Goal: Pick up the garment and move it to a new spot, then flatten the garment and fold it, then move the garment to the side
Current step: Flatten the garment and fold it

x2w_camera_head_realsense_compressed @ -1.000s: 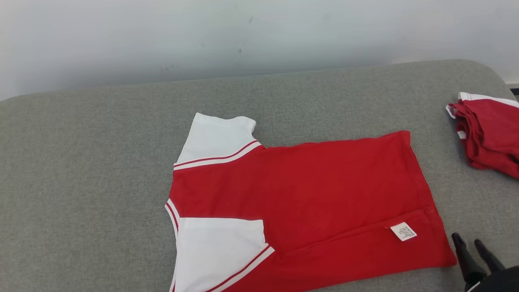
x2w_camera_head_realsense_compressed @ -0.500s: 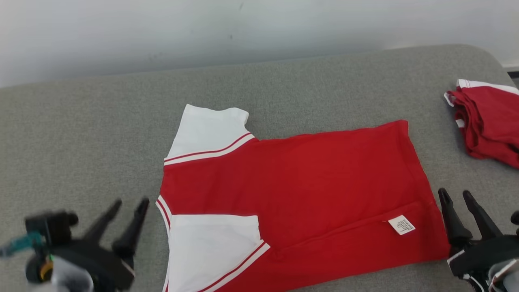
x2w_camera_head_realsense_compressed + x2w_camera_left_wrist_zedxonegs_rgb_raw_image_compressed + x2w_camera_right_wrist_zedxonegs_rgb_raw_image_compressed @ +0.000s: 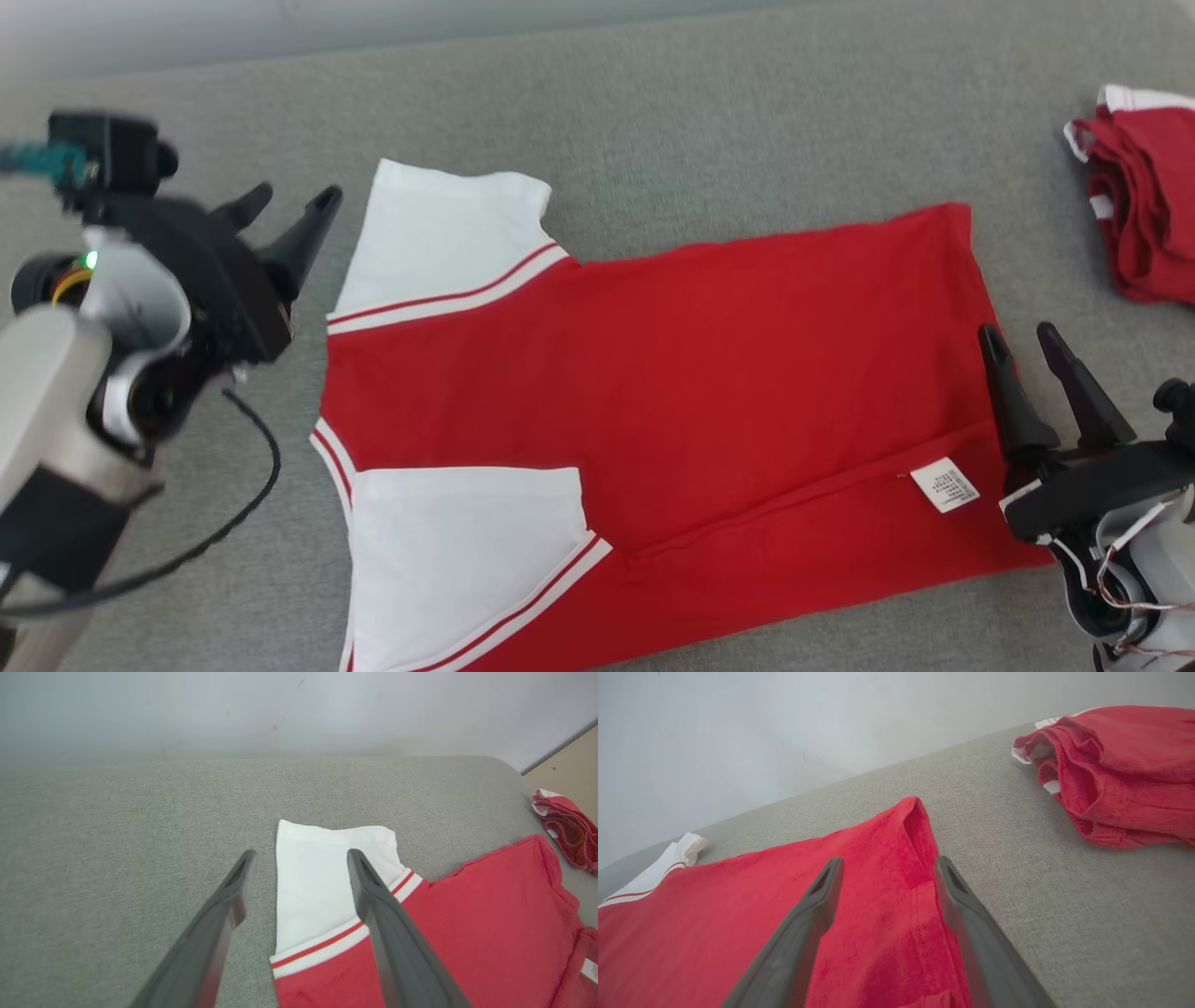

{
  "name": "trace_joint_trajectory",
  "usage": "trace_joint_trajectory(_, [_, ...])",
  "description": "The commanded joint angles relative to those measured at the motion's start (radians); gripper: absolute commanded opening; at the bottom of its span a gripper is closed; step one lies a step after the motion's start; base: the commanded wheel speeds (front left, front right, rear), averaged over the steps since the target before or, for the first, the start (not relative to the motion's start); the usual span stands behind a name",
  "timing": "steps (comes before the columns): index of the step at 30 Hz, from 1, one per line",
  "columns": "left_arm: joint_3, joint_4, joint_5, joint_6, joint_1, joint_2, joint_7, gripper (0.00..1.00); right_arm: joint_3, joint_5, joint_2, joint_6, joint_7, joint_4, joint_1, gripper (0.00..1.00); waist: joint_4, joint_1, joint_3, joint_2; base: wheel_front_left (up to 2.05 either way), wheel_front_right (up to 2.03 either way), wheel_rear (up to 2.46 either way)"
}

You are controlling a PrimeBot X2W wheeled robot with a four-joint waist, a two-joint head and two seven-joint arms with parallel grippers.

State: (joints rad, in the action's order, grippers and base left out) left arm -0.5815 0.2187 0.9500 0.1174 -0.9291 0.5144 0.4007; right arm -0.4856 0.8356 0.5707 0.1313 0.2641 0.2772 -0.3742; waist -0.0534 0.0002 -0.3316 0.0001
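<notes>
Since half a second ago your head camera has tipped down, so the whole scene sits higher in the frame. Beyond that shift, the left gripper (image 3: 292,196) has travelled from the lower left to the upper left of the frame. The right gripper (image 3: 1018,331) has crept a little further up along the hem at right.

You see the red knit T-shirt with white short sleeves and red-and-white striped trim (image 3: 700,373) lying flat across the centre of the head view, neck end toward the left, hem toward the right. It rests on the grey, coarse-woven upholstered surface (image 3: 653,112). One white sleeve (image 3: 439,233) points to the upper left; the other white sleeve (image 3: 467,551) lies at the lower left of centre. A long crease runs along the shirt's lower part, with a small white printed care label (image 3: 945,484) beside it.

Your left fingers stand wide and hold nothing. In the left wrist view one is over grey fabric and the other over the upper sleeve. Your right fingers are equally wide and empty, straddling the hem edge in the right wrist view. Neither pair touches the cloth.

At the upper right of the head view, a crumpled heap of red cloth with white trim (image 3: 1144,224) sits well apart from the shirt. A thin black cable (image 3: 252,485) loops below the left wrist.
</notes>
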Motion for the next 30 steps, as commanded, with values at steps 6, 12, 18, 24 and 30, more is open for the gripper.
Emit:
trace_joint_trajectory(6, [-0.056, 0.199, -0.025, -0.054, -0.189, -0.051, 0.103, 1.00, -0.014, -0.005, -0.011, -0.001, 0.000, 0.009, -0.051, 1.00, -0.046, -0.0002, -0.096, -0.0001, 0.00, 0.00, 0.00])
trace_joint_trajectory(12, [-0.088, 0.320, -0.049, -0.075, -0.278, -0.081, 0.141, 1.00, -0.022, -0.007, -0.022, -0.001, 0.000, 0.011, -0.073, 1.00, -0.063, -0.0002, -0.129, -0.0001, 0.00, 0.00, 0.00])
trace_joint_trajectory(18, [-0.126, 0.428, -0.087, -0.108, -0.346, -0.096, 0.149, 1.00, -0.029, -0.002, -0.031, -0.001, 0.000, 0.010, -0.088, 1.00, -0.087, -0.0002, -0.150, -0.0001, 0.00, 0.00, 0.00])
trace_joint_trajectory(24, [-0.161, 0.508, -0.116, -0.139, -0.387, -0.104, 0.160, 1.00, -0.023, 0.007, -0.034, -0.001, 0.000, 0.009, -0.084, 1.00, -0.105, -0.0002, -0.156, -0.0001, 0.00, 0.00, 0.00])
trace_joint_trajectory(30, [-0.187, 0.564, -0.121, -0.163, -0.400, -0.113, 0.193, 1.00, -0.021, 0.004, -0.034, -0.001, 0.000, 0.008, -0.082, 1.00, -0.114, -0.0002, -0.155, -0.0001, 0.00, 0.00, 0.00])
